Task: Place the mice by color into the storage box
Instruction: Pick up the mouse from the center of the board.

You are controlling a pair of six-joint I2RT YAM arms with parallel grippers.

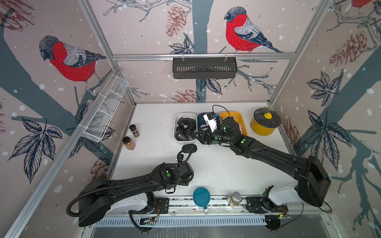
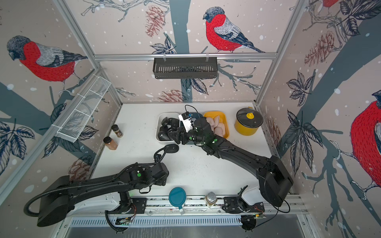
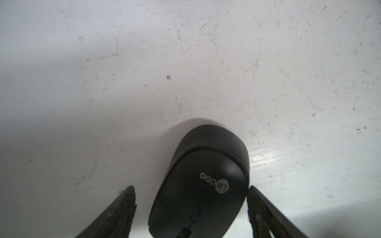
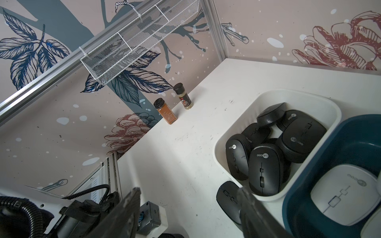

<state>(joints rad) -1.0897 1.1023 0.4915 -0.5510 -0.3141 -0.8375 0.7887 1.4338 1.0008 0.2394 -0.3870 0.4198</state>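
Nearest us, our left tool [image 3: 190, 188] stands spread astride a black mouse [image 3: 206, 160] at the middle of the surface [image 3: 185, 61], not yet gripped; our right tool [image 4: 188, 190] hangs spread and empty. Along the far edge, the white bin [image 4: 288, 92] holds black mice [image 4: 266, 164], the blue bin [image 4: 350, 131] white mice [image 4: 342, 197], the yellow bin [image 2: 214, 112] pink mice [image 2: 219, 130]: seemingly two left

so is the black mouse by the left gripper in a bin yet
Out: the black mouse lies on the table, between the open left gripper's jaws.

Matt black plastic mouse [image 3: 198, 185], scuffed tabletop [image 3: 185, 61]
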